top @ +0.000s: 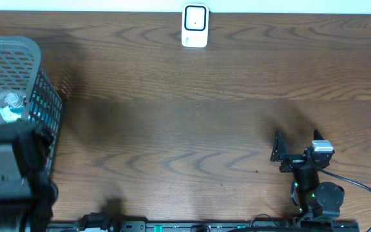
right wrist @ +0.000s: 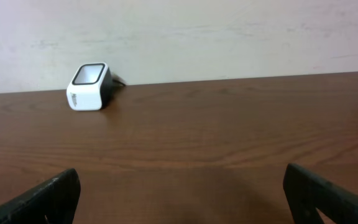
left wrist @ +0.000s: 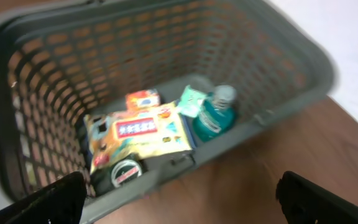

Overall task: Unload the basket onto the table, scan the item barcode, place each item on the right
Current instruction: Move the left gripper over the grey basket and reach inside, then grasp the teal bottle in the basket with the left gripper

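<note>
Several items lie in a grey mesh basket (left wrist: 272,59) at the table's left edge (top: 18,45): a teal bottle (left wrist: 215,115), a flat yellow packet (left wrist: 138,135), a small orange box (left wrist: 143,99), a green sachet (left wrist: 191,99) and a round tin (left wrist: 124,173). My left gripper (left wrist: 182,202) hovers open over the basket's near wall, holding nothing. The white barcode scanner (top: 194,26) stands at the table's far edge, also seen in the right wrist view (right wrist: 89,86). My right gripper (top: 298,143) is open and empty above bare wood at the front right (right wrist: 182,199).
The wooden table (top: 185,129) stretches between basket and right arm. A pale wall (right wrist: 229,31) rises behind the scanner. The right arm's black cable (top: 366,190) loops near the front right corner.
</note>
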Robot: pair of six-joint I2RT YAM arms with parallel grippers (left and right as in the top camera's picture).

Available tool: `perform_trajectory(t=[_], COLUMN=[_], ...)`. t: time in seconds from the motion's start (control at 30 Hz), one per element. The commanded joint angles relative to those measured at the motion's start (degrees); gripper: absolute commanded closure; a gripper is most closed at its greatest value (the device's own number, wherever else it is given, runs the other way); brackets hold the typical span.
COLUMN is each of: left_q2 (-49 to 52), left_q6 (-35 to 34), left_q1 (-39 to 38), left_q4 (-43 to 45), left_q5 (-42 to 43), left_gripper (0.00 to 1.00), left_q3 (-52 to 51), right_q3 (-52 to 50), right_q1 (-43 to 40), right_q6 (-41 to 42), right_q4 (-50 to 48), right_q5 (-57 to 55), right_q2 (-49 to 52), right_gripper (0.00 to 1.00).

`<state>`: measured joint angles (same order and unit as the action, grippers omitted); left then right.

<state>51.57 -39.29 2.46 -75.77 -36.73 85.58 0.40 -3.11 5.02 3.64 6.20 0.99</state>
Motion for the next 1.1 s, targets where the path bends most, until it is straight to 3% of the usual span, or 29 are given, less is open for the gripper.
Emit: perform_trajectory(t=[0.0, 0.07, 0.13, 0.23, 0.4, 0.63, 0.83, 1.07], left_q2=[5.3, 8.9, 15.3, 22.3, 28.9, 31.9, 31.9, 32.3], left_q6=[-4.3, -3.2, 3.8, 8.4, 9.3, 9.2, 8.9, 8.9], left_q1=[9.1, 15.9, 27.5, 38.1, 48.4, 50.4, 50.4, 46.5], left_q4=[0.4, 0.4, 1.5, 1.4, 1.4, 5.0, 10.4, 14.5], left_q5=[4.8, 11.4, 25.4, 37.8, 47.9, 49.5, 58.7, 60.5], left_gripper=[0.02, 0.02, 0.02, 0.02, 0.02, 0.02, 0.02, 0.02], left_q3=[1.4, 3.3, 7.1, 10.7, 11.6, 11.6, 11.6, 11.6], right_q3=[-0.1, -0.1, -0.1, -0.1, -0.1, -0.1, -0.1, -0.1], right_q1=[0.5, 0.5, 0.5, 0.5, 0.5, 0.5, 0.5, 0.5], right_q6=[0.5, 0.5, 0.5, 0.5, 0.5, 0.5, 0.5, 0.5], right_q4=[0.2, 0.2, 0.2, 0.2, 0.2, 0.2, 0.2, 0.2], right_q5=[0.1, 0.1, 0.1, 0.1, 0.1, 0.1, 0.1, 0.1], right_q2=[-0.2, -0.2, -0.2, -0.2, -0.2, -0.2, -0.2, -0.2], right_gripper=[0.01, 0.01, 0.01, 0.01, 0.01, 0.01, 0.01, 0.01])
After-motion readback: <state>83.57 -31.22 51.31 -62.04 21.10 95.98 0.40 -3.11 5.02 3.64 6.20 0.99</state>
